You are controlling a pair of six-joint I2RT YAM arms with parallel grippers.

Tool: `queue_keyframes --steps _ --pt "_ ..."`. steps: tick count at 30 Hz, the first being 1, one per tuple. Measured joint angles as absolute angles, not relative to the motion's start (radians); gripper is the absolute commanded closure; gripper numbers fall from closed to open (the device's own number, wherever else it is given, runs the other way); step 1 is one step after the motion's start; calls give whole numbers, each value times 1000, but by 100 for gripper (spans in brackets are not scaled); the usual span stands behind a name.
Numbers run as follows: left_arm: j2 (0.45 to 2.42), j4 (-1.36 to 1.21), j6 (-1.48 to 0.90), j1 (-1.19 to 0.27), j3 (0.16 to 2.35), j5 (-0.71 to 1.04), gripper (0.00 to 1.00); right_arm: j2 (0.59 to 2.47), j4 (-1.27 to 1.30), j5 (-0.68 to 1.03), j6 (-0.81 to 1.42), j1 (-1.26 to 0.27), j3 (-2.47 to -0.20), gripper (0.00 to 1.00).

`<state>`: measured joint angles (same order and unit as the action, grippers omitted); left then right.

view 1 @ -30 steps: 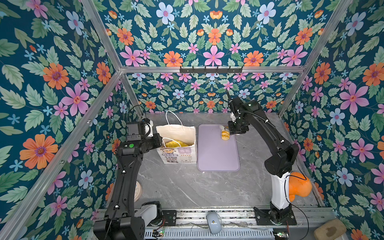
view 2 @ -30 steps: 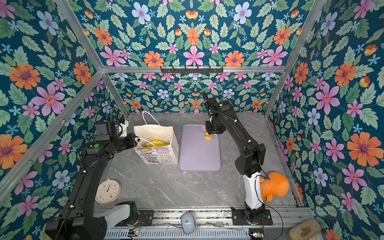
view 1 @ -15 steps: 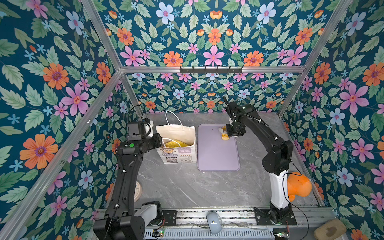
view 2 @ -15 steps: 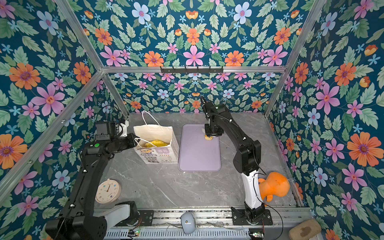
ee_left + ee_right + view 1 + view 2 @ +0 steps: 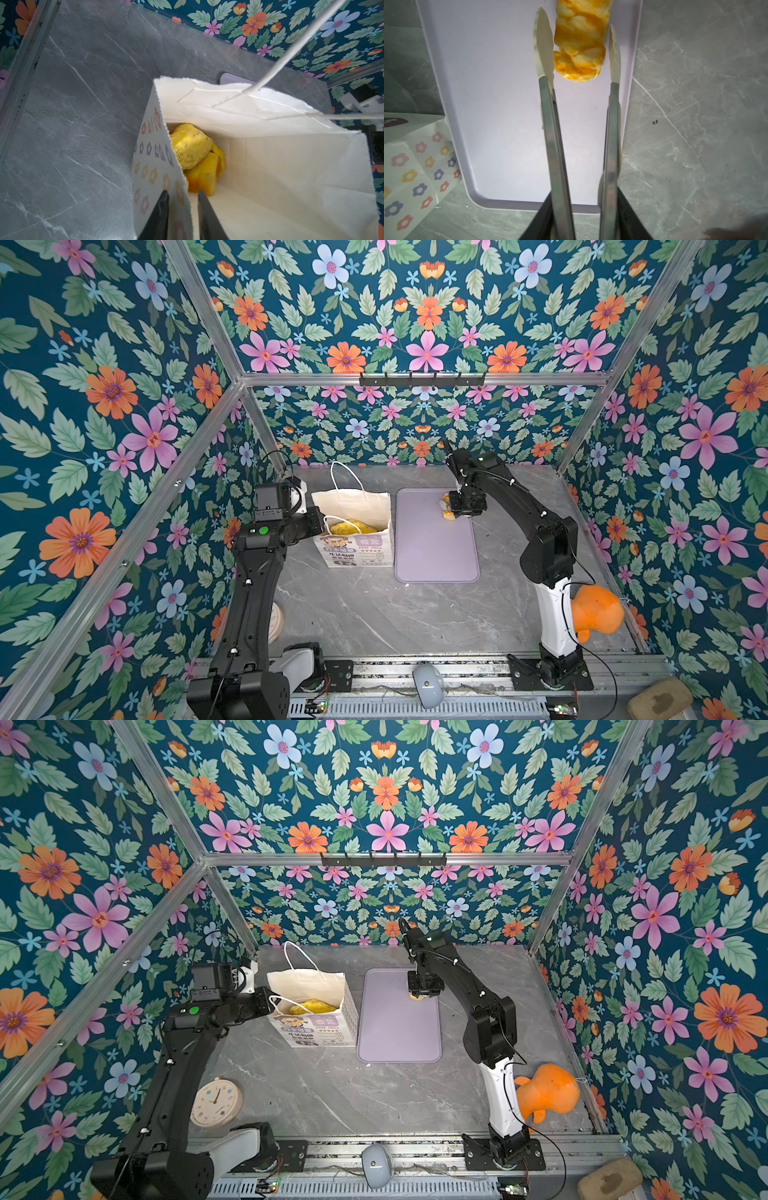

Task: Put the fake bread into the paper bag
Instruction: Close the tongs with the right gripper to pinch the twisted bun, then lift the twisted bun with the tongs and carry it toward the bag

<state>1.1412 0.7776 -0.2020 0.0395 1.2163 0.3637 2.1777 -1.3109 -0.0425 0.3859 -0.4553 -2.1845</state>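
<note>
**Tongs astride the braided pastry, bag upright beside the tray**

Nearest you, on the grey marbled tabletop, a round cream clock lies by the left arm's base. An orange plush sits by the right arm's base. Both are well apart from the work.

Further in, on your left, the paper bag stands upright with its mouth open. 1 cord handle arches up at the back and 1 droops at the front. Your left tool is at the bag's left wall: 1 black finger sits outside the flower-printed paper and 1 inside, with only a slim gap between them. Whether they actually pinch the paper cannot be told from the wrist view. Inside the bag, fake bread is piled at the bottom, a crumbed yellow roll lying on top of glossy orange pieces.

Just right of the bag lies the flat lilac tray. At its far right corner rests the braided pastry, lengthwise along the tray's right edge. Your right tool is closed on a pair of metal tongs, and the tongs' 2 pale tips stand astride the pastry. 1 tip lies against its side. The other is just beside the opposite side, and contact there cannot be told.
</note>
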Motion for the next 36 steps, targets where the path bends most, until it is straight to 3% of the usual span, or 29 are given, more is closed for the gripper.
queue_keyframes --steps 22,36 --pt "1141 777 -203 39 1224 364 74 2191 -1315 -38 381 -461 -2202 74" --pt "1141 777 -203 38 1224 364 74 2084 -1399 -44 315 -538 -2376 80"
